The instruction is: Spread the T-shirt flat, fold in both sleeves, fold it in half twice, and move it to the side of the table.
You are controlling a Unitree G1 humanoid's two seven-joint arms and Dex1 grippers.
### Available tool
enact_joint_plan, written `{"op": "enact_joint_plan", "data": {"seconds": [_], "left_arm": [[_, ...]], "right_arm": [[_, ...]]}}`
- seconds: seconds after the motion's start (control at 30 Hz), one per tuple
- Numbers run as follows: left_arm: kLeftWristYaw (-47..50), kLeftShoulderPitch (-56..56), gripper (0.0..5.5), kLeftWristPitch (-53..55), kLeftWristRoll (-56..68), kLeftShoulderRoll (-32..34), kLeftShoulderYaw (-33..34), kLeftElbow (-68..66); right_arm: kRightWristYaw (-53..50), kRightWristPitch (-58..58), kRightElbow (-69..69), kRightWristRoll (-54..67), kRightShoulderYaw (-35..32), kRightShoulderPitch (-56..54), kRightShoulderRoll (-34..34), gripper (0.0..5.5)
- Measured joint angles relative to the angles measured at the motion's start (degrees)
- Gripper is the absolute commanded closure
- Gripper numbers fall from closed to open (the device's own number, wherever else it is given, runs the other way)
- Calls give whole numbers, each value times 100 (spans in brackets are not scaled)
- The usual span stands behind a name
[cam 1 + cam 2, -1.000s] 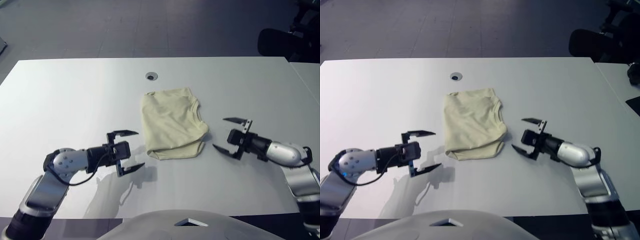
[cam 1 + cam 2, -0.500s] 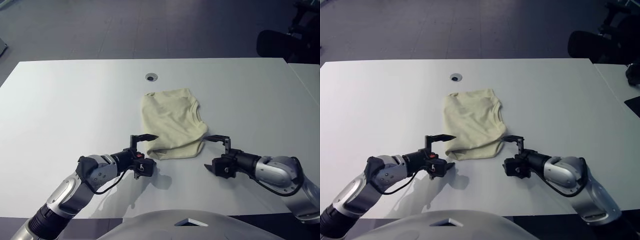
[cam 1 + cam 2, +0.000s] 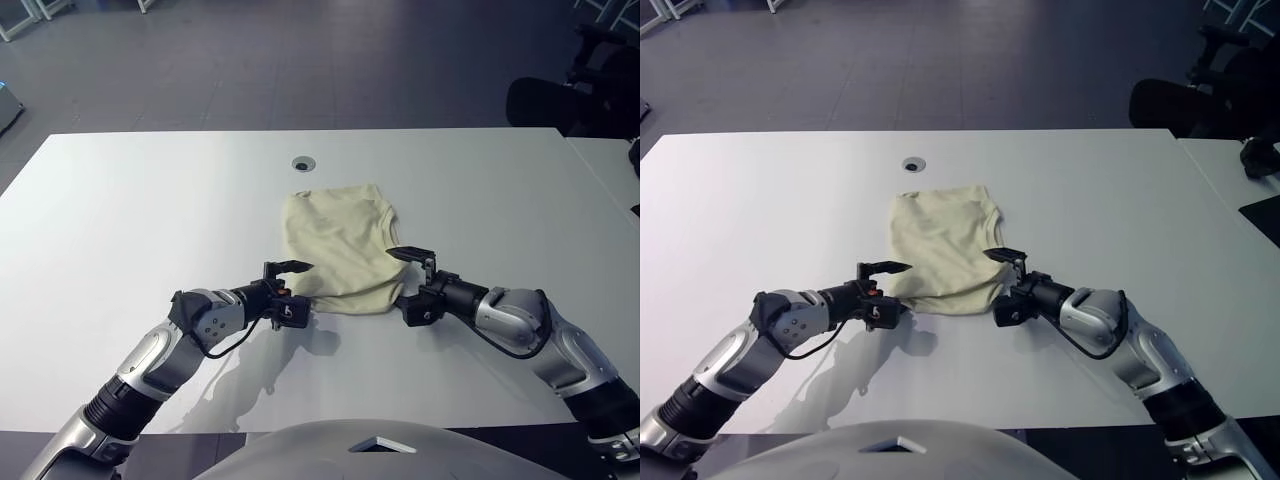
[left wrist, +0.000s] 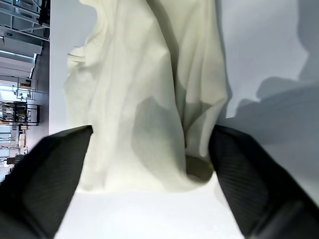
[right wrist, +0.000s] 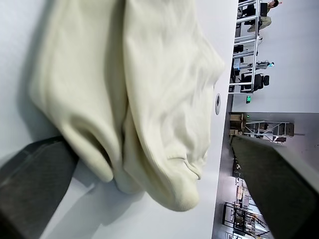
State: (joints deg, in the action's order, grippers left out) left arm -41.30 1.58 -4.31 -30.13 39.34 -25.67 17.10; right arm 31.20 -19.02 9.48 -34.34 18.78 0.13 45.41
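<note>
A pale yellow T-shirt (image 3: 340,245) lies folded into a compact rectangle at the middle of the white table (image 3: 130,220), its collar on the right side. My left gripper (image 3: 289,292) is open at the shirt's near left corner, low over the table. My right gripper (image 3: 411,282) is open at the near right corner, one finger above the cloth's edge and one near the tabletop. In the left wrist view the T-shirt (image 4: 149,89) lies between the two dark fingers (image 4: 45,174). The right wrist view shows the T-shirt's (image 5: 149,74) rolled edge between that gripper's fingers (image 5: 30,184).
A round cable hole (image 3: 302,163) sits in the table behind the shirt. A black chair (image 3: 560,100) stands past the far right corner, and a second table (image 3: 612,165) adjoins on the right. Bare tabletop stretches to both sides of the shirt.
Both arms have swung inward from the table's sides to the shirt's near edge, each gripper turning so its open fingers straddle a near corner. The camera view has shifted slightly.
</note>
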Motion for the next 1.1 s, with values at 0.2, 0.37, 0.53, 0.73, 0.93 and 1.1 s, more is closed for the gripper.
{"op": "enact_joint_plan", "data": {"seconds": [0.2,0.37,0.53,0.73,0.93,1.1], "left_arm": [[-77,-10,326,65,56,-46,-30,-81],[-128,-51,423,99,104,-56,-45,-117],[-119,-175,507,244,104,-73,-40,-56],[-122,-175,538,286,102,-75,-42,-78],[-123,-125,538,282,100,-75,-55,-118],[-121,-122,538,284,99,-75,-61,-119]], "right_arm": [[-26,-2,-147,-14,64,-16,1,152],[-172,19,460,45,-242,745,214,91],[-212,-65,636,101,-380,965,383,38],[-233,-189,390,76,-222,650,323,89],[-243,-228,290,24,-133,654,306,203],[-282,-269,225,-60,-65,688,307,289]]}}
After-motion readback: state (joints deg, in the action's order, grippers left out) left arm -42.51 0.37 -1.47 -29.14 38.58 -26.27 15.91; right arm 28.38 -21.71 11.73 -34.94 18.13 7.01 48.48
